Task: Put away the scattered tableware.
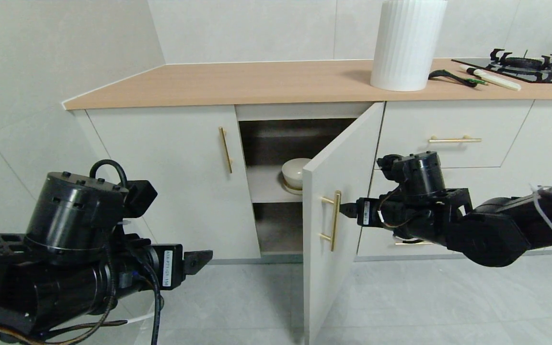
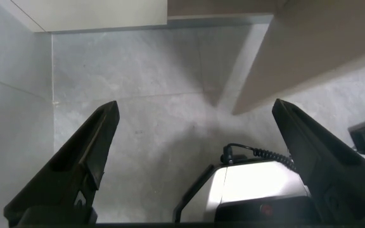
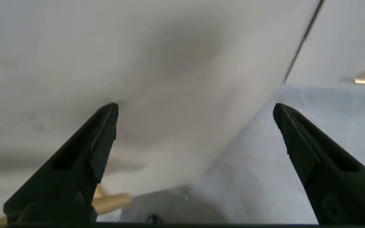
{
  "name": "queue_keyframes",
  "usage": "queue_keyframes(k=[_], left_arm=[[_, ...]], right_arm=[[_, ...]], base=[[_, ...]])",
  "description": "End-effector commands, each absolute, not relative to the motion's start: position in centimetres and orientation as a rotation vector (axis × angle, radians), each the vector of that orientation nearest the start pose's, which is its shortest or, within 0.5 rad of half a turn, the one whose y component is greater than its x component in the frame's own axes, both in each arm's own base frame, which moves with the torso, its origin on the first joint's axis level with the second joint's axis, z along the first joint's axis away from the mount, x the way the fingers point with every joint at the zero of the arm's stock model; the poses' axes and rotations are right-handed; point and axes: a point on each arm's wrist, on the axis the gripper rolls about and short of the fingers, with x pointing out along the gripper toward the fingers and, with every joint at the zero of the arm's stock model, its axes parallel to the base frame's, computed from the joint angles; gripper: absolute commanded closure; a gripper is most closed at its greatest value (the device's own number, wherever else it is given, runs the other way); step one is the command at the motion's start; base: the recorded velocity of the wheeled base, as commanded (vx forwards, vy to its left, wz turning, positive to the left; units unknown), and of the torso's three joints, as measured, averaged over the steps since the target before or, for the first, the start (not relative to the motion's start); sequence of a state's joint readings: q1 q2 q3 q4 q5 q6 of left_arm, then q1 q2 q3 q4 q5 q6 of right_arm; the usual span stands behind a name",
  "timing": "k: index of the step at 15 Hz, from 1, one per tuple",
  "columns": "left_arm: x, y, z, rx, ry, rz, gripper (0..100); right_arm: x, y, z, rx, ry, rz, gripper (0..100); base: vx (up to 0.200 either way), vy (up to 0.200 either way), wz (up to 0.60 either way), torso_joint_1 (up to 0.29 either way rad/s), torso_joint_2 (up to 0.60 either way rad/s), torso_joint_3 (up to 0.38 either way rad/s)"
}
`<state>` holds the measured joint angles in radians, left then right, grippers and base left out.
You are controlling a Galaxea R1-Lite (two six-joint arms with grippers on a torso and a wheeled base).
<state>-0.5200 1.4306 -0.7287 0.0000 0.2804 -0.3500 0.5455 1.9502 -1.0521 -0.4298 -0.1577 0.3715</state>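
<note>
Head view: bowl (image 1: 295,171) is sitting on the shelf (image 1: 266,187) behind the open door (image 1: 338,158); right gripper (image 1: 347,210) is hovering just beside the handle (image 1: 335,219).
Left wrist view: left gripper (image 2: 195,107) is hanging spread above the floor (image 2: 170,63).
Right wrist view: right gripper is standing spread (nothing pinched), facing the door.

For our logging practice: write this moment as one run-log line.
cabinet door: open | bowl: inside, on shelf | right tool: open, by handle | left tool: open, low over floor
</note>
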Motion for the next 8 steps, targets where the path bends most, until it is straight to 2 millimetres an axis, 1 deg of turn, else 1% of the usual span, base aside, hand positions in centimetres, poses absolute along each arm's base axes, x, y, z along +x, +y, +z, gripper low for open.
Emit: queue_keyframes(k=[1, 4, 8], left_arm=[[19.4, -10.4, 17.5, -0.062, 0.679, -0.112, 0], [19.4, -10.4, 17.5, -0.062, 0.681, -0.111, 0], [19.4, -10.4, 17.6, -0.067, 0.668, -0.111, 0]], right_arm=[[32.4, 19.2, 12.8, 0.19, 0.537, 0.281, 0], [32.7, 19.4, 12.5, 0.207, 0.535, 0.277, 0], [33.9, 20.1, 11.4, 0.249, 0.471, 0.286, 0]], base=[[0.0, 0.0, 0.0, 0.0, 0.0, 0.0], [0.0, 0.0, 0.0, 0.0, 0.0, 0.0], [0.0, 0.0, 0.0, 0.0, 0.0, 0.0]])
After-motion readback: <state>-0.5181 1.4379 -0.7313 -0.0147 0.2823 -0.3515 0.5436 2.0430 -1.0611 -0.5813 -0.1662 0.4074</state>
